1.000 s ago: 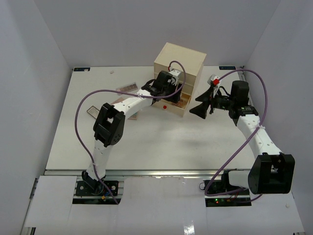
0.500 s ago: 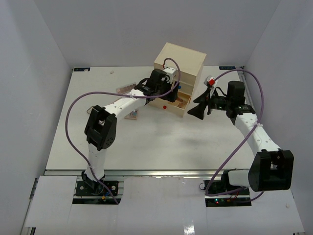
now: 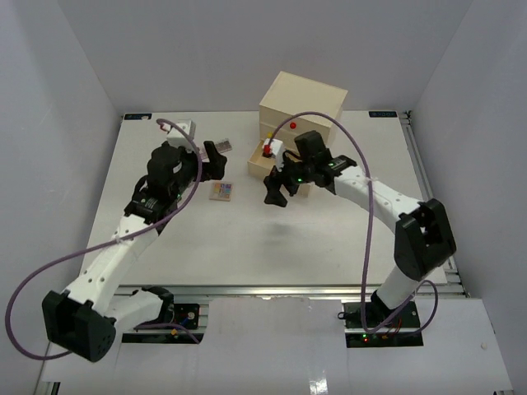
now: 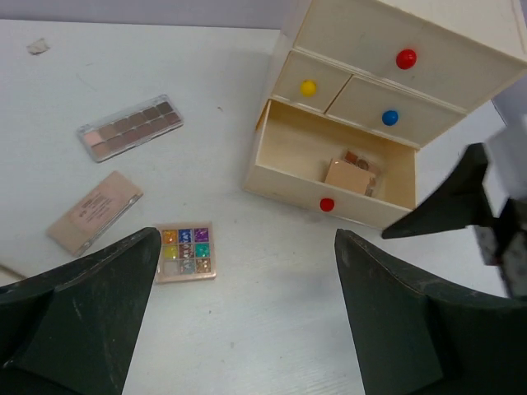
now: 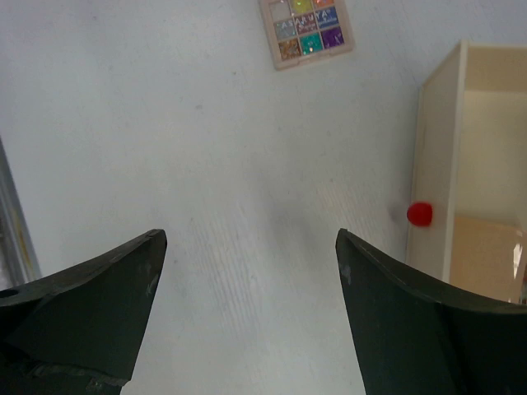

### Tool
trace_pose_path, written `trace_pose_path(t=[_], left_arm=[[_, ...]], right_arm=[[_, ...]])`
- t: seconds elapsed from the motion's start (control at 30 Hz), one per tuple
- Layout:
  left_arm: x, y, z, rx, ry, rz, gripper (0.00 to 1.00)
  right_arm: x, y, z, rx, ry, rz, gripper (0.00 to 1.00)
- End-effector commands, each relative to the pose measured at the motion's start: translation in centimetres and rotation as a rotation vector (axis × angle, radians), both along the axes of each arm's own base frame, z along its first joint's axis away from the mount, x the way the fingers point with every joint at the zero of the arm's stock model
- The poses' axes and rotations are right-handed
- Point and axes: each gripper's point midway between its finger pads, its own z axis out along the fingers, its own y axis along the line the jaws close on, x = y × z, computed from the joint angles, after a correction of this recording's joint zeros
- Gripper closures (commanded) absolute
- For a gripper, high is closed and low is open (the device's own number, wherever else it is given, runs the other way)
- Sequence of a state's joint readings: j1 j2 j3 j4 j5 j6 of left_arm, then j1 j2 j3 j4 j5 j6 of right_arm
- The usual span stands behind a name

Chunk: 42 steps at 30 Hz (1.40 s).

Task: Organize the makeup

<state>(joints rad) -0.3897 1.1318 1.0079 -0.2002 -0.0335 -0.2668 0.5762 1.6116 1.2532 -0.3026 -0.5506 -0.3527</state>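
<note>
In the left wrist view a long brown-shade palette (image 4: 130,130), a peach compact (image 4: 95,211) and a small square palette of coloured squares (image 4: 185,252) lie on the white table. Another peach compact (image 4: 350,175) lies in the chest's open bottom drawer (image 4: 329,202). My left gripper (image 4: 247,329) is open and empty above the table, near the coloured palette (image 3: 221,191). My right gripper (image 5: 247,313) is open and empty in front of the drawer's red knob (image 5: 420,214). The coloured palette also shows at the top of the right wrist view (image 5: 306,29).
The cream chest (image 3: 303,99) stands at the back middle, with red, yellow and blue knobs. My right gripper (image 3: 276,188) and arm reach across its front. My left gripper (image 3: 216,156) hovers left of the chest. White walls enclose the table.
My left gripper has pulled out of the drawer and swung back to the left. My right gripper has moved left from beside the chest to the table in front of the drawer.
</note>
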Motion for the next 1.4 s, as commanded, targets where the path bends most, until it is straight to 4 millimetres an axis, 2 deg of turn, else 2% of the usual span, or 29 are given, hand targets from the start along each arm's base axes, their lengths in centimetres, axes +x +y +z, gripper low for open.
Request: trace_pose_path(t=[0.0, 0.03, 0.1, 0.17, 0.2, 0.23, 0.37, 0.47, 0.5, 0.6, 0.83, 1.07, 1.37], left_arm=[[-1.7, 4.5, 0.0, -0.009, -0.078, 0.189, 0.02], [-2.4, 5.8, 0.3, -0.004, -0.105, 0.242, 0.02], [-3.4, 7.9, 1.4, 0.004, -0.163, 0.322, 0.02], [-4.5, 9.5, 1.5, 0.018, -0.201, 0.381, 0.02], [-4.6, 9.9, 1.1, 0.029, -0.202, 0.397, 0.02], [-5.0, 10.3, 1.1, 0.029, -0.214, 0.407, 0.02], [-6.4, 11.4, 2.0, 0.017, -0.266, 0.44, 0.02], [-6.9, 11.8, 2.2, 0.015, -0.281, 0.451, 0.02], [-7.0, 11.9, 2.3, 0.015, -0.283, 0.451, 0.02], [-7.1, 12.0, 2.5, 0.018, -0.287, 0.457, 0.02], [-7.1, 12.2, 2.5, 0.028, -0.289, 0.463, 0.02], [-7.1, 12.2, 2.4, 0.03, -0.287, 0.462, 0.02], [-7.3, 12.3, 1.9, 0.046, -0.277, 0.457, 0.02]], right_arm=[[1.7, 4.1, -1.8, -0.163, -0.062, -0.043, 0.1], [2.0, 5.6, -1.4, -0.176, -0.083, -0.032, 0.1], [2.9, 8.0, -1.9, -0.207, -0.114, 0.008, 0.1], [3.2, 10.6, -2.6, -0.244, -0.155, 0.078, 0.1], [3.0, 10.9, -4.4, -0.282, -0.143, 0.108, 0.1], [3.3, 11.7, -5.3, -0.291, -0.131, 0.127, 0.1], [5.7, 15.4, -6.3, -0.257, -0.128, 0.133, 0.1], [7.5, 16.9, -8.0, -0.256, -0.126, 0.078, 0.1], [7.9, 17.4, -7.5, -0.238, -0.135, 0.055, 0.1], [9.3, 17.8, -8.5, -0.233, -0.141, -0.029, 0.1], [9.9, 18.4, -10.1, -0.212, -0.151, -0.037, 0.1], [8.3, 18.9, -12.0, -0.198, -0.076, 0.034, 0.1], [8.4, 18.6, -13.4, -0.208, -0.049, 0.024, 0.1]])
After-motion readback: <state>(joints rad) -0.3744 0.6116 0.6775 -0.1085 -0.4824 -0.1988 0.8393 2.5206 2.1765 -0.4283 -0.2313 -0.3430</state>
